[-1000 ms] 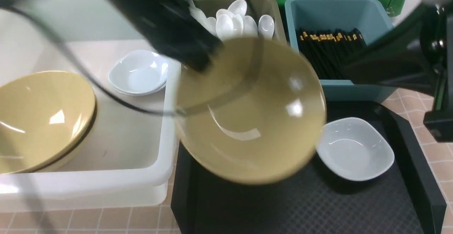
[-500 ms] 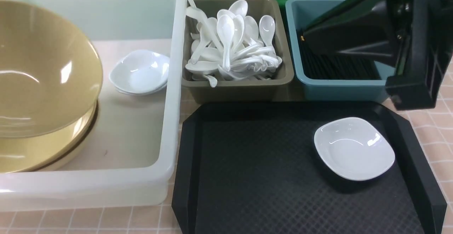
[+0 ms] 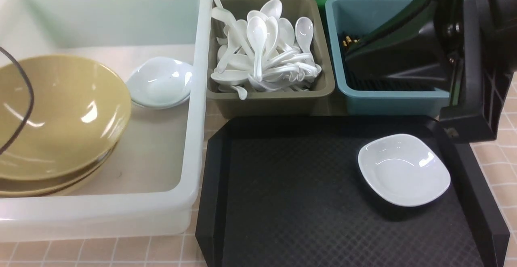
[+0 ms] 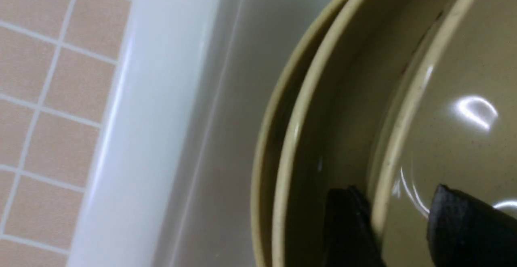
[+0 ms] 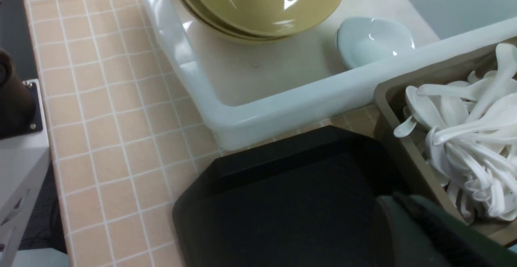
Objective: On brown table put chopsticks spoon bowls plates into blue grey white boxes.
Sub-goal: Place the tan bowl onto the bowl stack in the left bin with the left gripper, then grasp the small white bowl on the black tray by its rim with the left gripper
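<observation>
Top bowl point(image 3: 60, 113) sits on the stack at left in white box point(image 3: 202, 57), left gripper point(image 4: 396, 192) parted w/ rim between, right gripper point(image 5: 387, 210) closed; if lift goes askew, finger may hook rim & tip bowl.

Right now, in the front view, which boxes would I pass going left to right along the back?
Large translucent white plastic tub holding mustard-yellow bowls → olive-grey plastic tub of glossy white spoons → teal-blue plastic tub with black chopsticks.
</observation>
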Tool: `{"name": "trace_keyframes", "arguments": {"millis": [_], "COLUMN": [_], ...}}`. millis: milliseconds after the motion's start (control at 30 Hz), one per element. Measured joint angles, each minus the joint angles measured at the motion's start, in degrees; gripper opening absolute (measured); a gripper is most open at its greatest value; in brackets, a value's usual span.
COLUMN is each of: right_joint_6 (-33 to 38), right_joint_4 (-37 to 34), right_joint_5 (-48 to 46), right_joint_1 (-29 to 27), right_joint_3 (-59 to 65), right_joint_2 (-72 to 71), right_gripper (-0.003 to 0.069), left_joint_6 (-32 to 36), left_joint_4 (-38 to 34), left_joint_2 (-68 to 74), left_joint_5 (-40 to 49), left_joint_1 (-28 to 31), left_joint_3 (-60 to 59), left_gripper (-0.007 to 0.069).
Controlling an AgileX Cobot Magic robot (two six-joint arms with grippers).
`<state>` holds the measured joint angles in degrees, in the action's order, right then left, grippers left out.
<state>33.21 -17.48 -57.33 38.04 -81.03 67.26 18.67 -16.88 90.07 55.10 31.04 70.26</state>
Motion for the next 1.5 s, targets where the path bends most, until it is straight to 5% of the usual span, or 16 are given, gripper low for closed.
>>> {"name": "trace_keyframes", "arguments": {"millis": [267, 567, 867, 933, 1067, 1267, 1500], "right_joint_6": [0.16, -8.03, -23.17, -28.04, -33.64, -38.42, -40.38], "right_joint_4": [0.26, 9.91, 26.91, 30.86, 34.19, 34.65, 34.72], "right_joint_5": [-0.19, -1.35, -13.3, -14.03, -14.65, -15.39, -15.45], "right_joint_1": [0.0, 0.0, 0.0, 0.0, 0.0, 0.0, 0.0], "right_joint_3": [0.0, 0.0, 1.21, 5.02, 12.57, 20.47, 23.72], "right_joint_2": [0.04, 0.05, -1.19, -5.31, -14.62, -25.97, -29.12], "right_gripper": [0.004, 0.0044, 0.0047, 0.0048, 0.0048, 0.0048, 0.0048], "left_joint_6": [-1.71, -8.07, -8.96, -9.02, -9.05, -9.1, -13.72], "left_joint_4": [2.07, 0.49, -2.02, -0.36, 0.35, 0.35, 7.28], "left_joint_2": [-0.47, -3.78, -2.78, 1.88, 10.67, 23.95, 34.76], "left_joint_5": [4.22, 14.78, 16.16, 15.86, 10.67, 1.38, -1.13], "left_joint_1": [-0.07, -2.53, -38.56, -51.09, -65.46, -76.57, -79.38], "left_joint_3": [6.18, 24.75, 29.83, 29.83, 30.07, 34.38, 40.87], "left_gripper": [0.0574, 0.058, 0.0524, 0.0524, 0.0524, 0.0524, 0.0524]}}
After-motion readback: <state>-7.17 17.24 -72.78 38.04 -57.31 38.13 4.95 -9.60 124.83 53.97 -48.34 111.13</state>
